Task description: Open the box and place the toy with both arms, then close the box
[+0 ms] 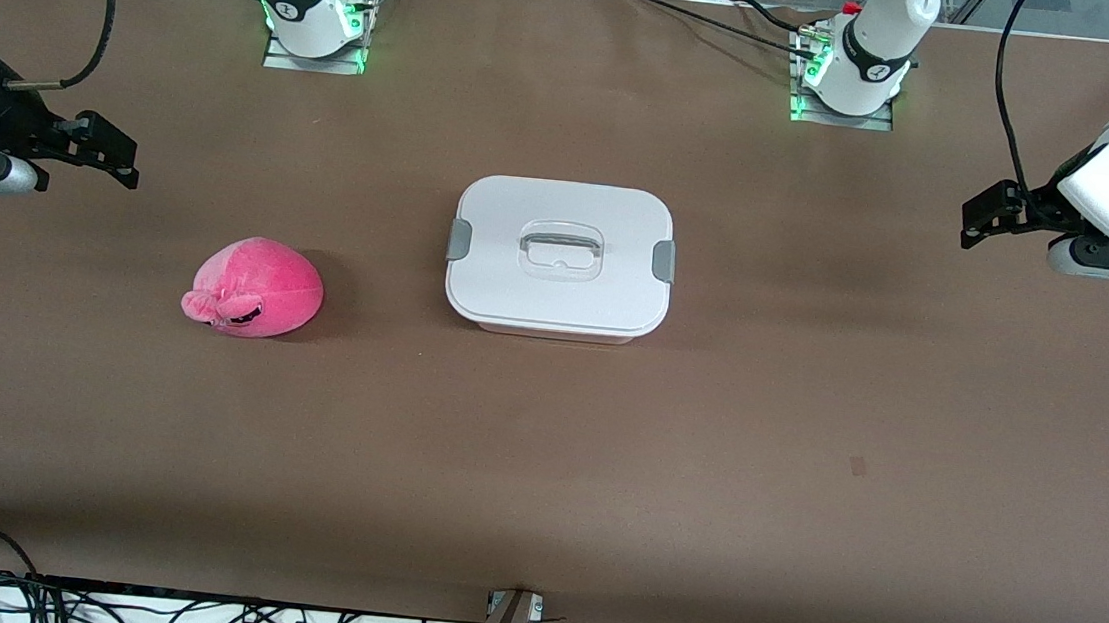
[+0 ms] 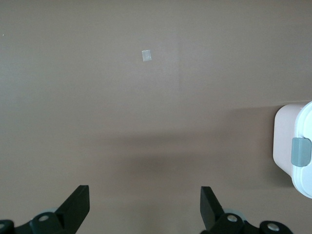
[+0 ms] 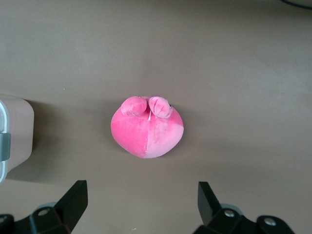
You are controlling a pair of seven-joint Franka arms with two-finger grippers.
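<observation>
A: Brown tabletop [image 1: 803,454] w/ cables along the edge nearest the front cam. Where's the box?

B: Box [image 1: 560,258] sits mid-table, lid on, both grey clips [image 1: 459,239] at its short ends, handle recessed in the centre. It's well apart from both grippers, roughly between them.

A: Left gripper?

B: Left gripper [image 1: 986,217] hangs over bare table at the left arm's end, fingers spread wide, nothing between them. In the left wrist view its fingertips [image 2: 78,204] frame bare table, and the box's clip end [image 2: 300,152] shows at the frame edge, well off from the gripper. Small pale tag [image 2: 146,55] on the table ahead of it.

A: Right gripper?

B: Right gripper [image 1: 107,152] is up over the right arm's end, fingers wide, empty. Toy [image 1: 253,287] lies on the table close to it, between that gripper & the box, not touching either. Right wrist view: toy [image 3: 148,127] sits ahead of the open fingertips [image 3: 75,199], ears pointing away from the gripper; box corner [image 3: 14,136] just in frame.
</observation>
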